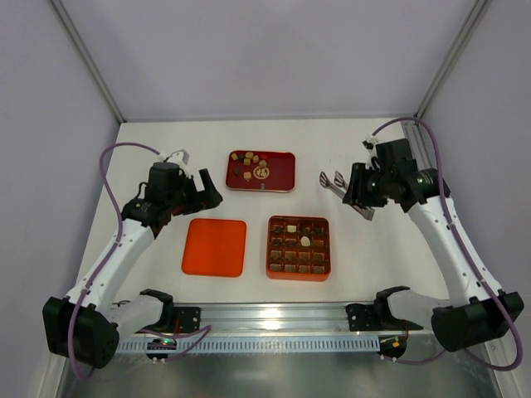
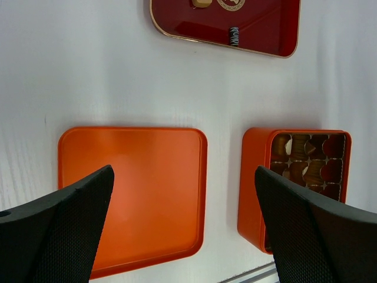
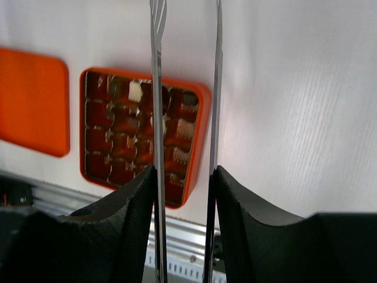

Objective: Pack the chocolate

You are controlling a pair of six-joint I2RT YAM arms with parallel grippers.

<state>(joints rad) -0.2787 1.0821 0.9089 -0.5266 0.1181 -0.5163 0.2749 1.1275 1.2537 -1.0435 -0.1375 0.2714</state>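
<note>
So the table (image 1: 166, 149) had the orange box (image 1: 299, 276) looking mostly empty, lid (image 1: 215, 247) off beside it, red tray (image 1: 280, 172) with a handful of chocolate (image 1: 250, 161) left to move, and the right gripper (image 1: 358, 195) clamped on tweezers (image 1: 333, 181) whose tips stood apart, empty.

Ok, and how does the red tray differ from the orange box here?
The red tray is dark red, shallow and undivided; the orange box is bright orange, taller-walled and gridded into cells. In the tray the chocolate lies loose, bunched toward one end; in the box pieces sit in separate cells. The tray lies farther back on the table, the box nearer the front. Both hold chocolate.
</note>
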